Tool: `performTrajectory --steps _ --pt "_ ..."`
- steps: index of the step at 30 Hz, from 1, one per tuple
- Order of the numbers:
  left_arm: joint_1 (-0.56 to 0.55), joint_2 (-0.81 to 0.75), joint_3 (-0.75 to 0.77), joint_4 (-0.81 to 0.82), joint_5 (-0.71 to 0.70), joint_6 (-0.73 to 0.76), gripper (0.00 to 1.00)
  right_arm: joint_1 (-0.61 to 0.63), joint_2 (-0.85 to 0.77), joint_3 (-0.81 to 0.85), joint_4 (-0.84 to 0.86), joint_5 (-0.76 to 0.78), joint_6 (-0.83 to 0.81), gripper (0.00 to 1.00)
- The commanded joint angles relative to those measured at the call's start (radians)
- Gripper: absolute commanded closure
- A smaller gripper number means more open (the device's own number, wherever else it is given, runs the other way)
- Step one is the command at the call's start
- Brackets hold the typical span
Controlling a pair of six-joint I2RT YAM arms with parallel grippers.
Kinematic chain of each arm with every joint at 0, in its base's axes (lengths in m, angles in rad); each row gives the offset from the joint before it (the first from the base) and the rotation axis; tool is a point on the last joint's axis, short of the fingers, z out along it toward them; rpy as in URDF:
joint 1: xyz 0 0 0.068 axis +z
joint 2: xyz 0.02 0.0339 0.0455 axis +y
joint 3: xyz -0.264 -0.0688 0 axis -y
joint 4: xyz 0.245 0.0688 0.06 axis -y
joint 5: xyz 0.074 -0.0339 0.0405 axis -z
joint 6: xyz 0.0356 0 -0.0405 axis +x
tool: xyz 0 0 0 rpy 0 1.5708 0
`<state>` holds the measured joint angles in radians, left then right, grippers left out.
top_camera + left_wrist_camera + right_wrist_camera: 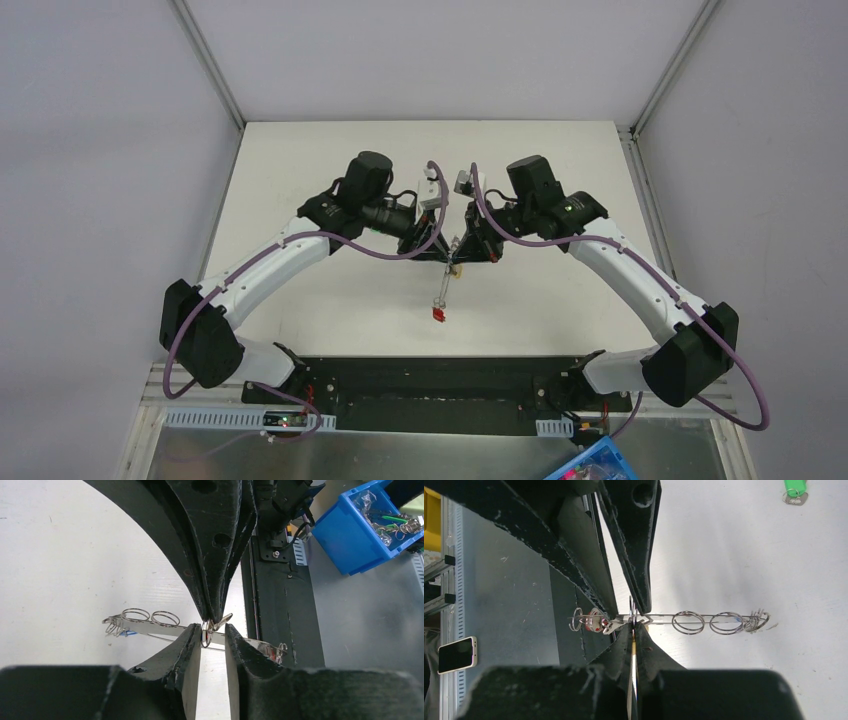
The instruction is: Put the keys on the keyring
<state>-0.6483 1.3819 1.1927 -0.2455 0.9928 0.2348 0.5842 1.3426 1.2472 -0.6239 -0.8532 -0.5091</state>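
My right gripper [632, 628] was pinched on a thin wire ring [632, 609] at mid-table; my left gripper [212, 634] stood with jaws apart around it. A red key [438, 314] hung at the shiny flat strip's [709, 616] near end. Only the right wrist view showed the green key [794, 489], plastic-headed, on the table [734, 545].

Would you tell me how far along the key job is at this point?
Done: the red key hangs at one end of the keyring. In hand: the right gripper is shut at the keyring on what looks like the yellow key, while the left gripper straddles the bar, jaws apart. Left: the green key lies loose on the table.
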Motion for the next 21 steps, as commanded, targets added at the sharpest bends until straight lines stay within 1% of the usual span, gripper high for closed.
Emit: performTrajectory --steps 1,6,8,11,16,19,21 --pt "-0.012 0.005 0.047 -0.005 0.016 0.029 0.79 0.002 -0.012 0.044 0.039 -0.044 0.012 1.0" --pt "-0.016 0.017 0.059 -0.005 0.016 0.021 0.89 0.001 -0.013 0.039 0.042 -0.043 0.012 1.0" --pt "-0.016 0.021 0.063 -0.005 0.018 0.015 0.92 0.002 -0.014 0.039 0.043 -0.043 0.012 1.0" --pt "-0.017 0.024 0.067 -0.005 0.016 0.006 1.0 0.002 -0.015 0.036 0.044 -0.04 0.012 1.0" --pt "-0.017 0.021 0.088 -0.051 -0.01 -0.025 1.0 -0.011 -0.033 0.023 0.056 -0.039 0.011 1.0" --pt "-0.017 0.011 0.108 -0.071 -0.053 -0.088 1.0 -0.032 -0.061 0.006 0.085 -0.054 0.021 1.0" --pt "-0.017 0.009 0.134 -0.1 -0.072 -0.125 1.0 -0.049 -0.081 -0.005 0.109 -0.072 0.037 0.96"
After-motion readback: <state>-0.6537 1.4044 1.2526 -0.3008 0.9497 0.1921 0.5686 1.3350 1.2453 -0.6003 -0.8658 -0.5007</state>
